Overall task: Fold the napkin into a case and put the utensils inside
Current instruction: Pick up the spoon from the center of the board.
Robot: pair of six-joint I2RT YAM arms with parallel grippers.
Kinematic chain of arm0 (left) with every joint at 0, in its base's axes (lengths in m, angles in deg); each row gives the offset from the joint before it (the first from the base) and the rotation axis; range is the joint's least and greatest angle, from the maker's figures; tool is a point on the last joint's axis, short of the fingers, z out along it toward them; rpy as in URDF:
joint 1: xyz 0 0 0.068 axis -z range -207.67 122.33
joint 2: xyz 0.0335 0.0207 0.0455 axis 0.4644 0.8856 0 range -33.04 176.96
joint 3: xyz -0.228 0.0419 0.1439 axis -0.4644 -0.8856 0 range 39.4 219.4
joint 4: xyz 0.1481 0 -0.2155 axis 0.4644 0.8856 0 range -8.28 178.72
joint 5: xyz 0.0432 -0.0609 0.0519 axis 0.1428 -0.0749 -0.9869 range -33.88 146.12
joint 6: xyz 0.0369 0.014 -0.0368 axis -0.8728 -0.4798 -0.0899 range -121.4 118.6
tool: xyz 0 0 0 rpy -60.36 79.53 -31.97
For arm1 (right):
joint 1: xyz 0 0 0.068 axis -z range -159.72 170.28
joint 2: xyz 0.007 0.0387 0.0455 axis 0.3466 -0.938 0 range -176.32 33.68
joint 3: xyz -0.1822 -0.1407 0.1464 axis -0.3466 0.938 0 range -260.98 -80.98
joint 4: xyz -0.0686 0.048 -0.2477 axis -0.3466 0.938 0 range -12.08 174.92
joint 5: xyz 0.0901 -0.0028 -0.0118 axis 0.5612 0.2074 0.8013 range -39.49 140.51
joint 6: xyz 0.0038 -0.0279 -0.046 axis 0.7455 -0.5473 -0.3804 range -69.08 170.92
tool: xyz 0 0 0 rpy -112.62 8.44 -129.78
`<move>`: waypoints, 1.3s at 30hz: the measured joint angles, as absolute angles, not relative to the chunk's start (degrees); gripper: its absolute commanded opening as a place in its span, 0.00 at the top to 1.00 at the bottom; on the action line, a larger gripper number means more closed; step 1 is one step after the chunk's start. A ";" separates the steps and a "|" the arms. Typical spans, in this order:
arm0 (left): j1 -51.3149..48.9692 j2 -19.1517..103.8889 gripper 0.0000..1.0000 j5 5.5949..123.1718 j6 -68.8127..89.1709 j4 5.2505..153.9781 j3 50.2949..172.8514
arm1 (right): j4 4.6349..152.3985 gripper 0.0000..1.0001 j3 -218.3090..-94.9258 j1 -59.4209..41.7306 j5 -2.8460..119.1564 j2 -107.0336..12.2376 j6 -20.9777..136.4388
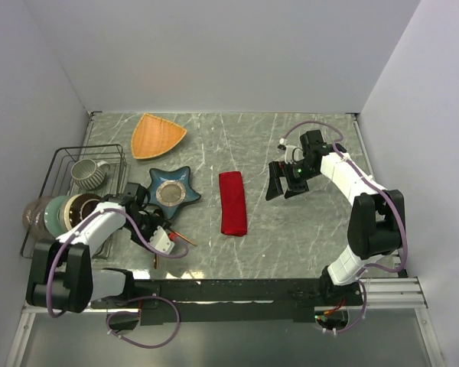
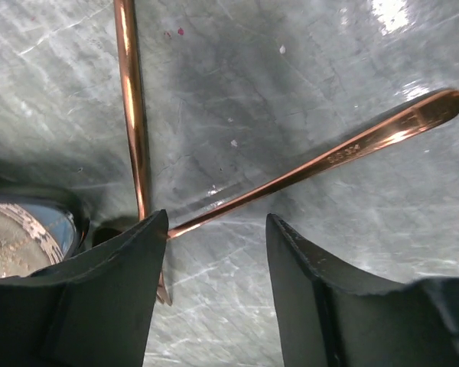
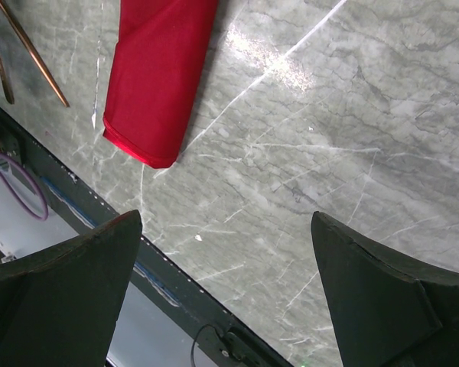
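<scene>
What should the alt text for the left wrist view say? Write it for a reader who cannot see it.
Two thin copper utensils lie on a grey marbled table, one running up the picture, the other slanting up right, meeting by one dark finger of the open gripper at the bottom edge.
</scene>
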State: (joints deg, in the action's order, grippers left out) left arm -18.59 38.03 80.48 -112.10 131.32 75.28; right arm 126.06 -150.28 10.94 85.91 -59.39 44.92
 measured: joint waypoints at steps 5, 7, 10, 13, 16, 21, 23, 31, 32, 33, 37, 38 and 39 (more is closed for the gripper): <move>-18.13 40.63 0.49 80.18 -113.14 130.30 75.81 | 126.10 0.00 -150.28 10.94 85.89 -59.39 45.31; -17.91 41.05 0.52 80.11 -113.25 130.36 75.98 | 126.10 0.00 -150.28 10.94 85.89 -59.39 45.31; -17.26 41.68 0.57 79.69 -113.30 130.67 76.31 | 126.17 0.00 -150.28 10.94 85.87 -59.39 45.31; -16.71 42.69 0.61 79.21 -113.30 131.43 76.99 | 126.24 0.00 -150.28 10.94 85.87 -59.39 45.31; -16.25 43.28 0.71 78.73 -113.32 132.02 77.38 | 126.32 0.00 -150.30 10.94 85.87 -59.39 45.29; -14.68 43.80 0.85 78.71 -114.32 132.04 77.64 | 126.52 0.00 -150.30 10.94 85.89 -59.39 45.29; -14.11 43.95 0.92 78.75 -114.76 131.96 77.69 | 126.63 0.00 -150.32 10.94 85.89 -59.39 45.29; -13.06 44.00 0.99 79.50 -114.96 133.90 78.52 | 127.42 0.00 -151.00 10.94 86.11 -59.44 44.72; -12.91 43.91 0.99 79.85 -114.89 134.91 78.82 | 127.61 0.00 -151.42 10.94 86.17 -59.44 44.59; -12.62 43.71 0.99 80.31 -114.76 136.00 79.24 | 127.81 0.00 -151.94 10.94 86.37 -59.44 44.39; -10.70 41.64 0.99 82.41 -114.70 139.45 81.25 | 128.55 0.00 -153.97 10.94 87.42 -59.44 43.74; -9.96 40.87 0.99 83.17 -114.70 140.24 82.10 | 128.71 0.00 -154.28 10.94 87.77 -59.44 43.56; -9.21 40.28 0.99 83.94 -114.70 141.07 83.11 | 128.99 0.00 -154.70 10.94 88.25 -59.44 43.43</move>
State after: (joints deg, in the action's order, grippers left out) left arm -9.21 40.28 83.94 -114.70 141.07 83.11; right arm 128.99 -154.70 10.94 88.25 -59.44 43.43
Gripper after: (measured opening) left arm 0.032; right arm 0.997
